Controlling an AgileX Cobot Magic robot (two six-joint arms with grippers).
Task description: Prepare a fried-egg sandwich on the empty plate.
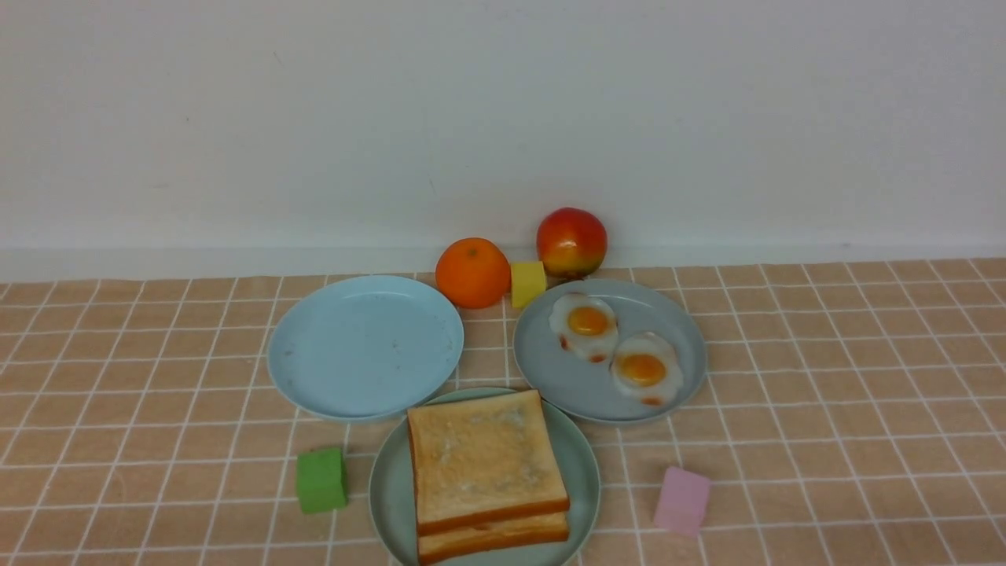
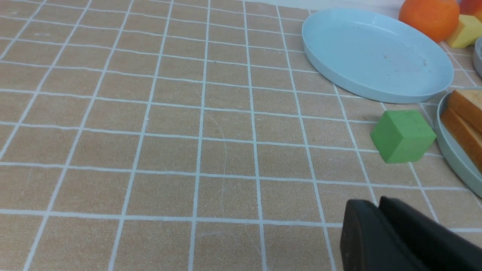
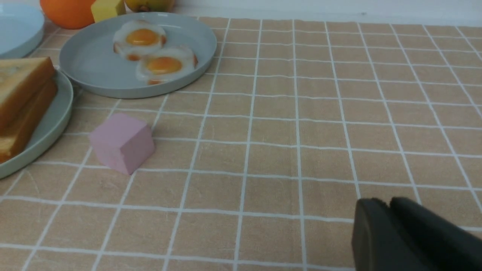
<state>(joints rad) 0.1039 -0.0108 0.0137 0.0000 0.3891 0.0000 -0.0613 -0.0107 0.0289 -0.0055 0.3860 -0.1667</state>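
Two golden-brown toast slices lie stacked on the pale mint-green plate at the front middle of the table. I cannot tell whether anything lies between them. Two loose fried eggs sit on the grey-blue plate behind and to the right. My left gripper hovers over bare cloth left of the toast, its jaws together and holding nothing. My right gripper hovers over cloth right of the plate rim, also shut and holding nothing. Neither gripper shows in the front view.
A bare sky-blue plate stands at the back left. Behind the plates are an orange, a yellow cube and a red-yellow fruit. A green cube lies left of the toast plate, a pink cube to its right.
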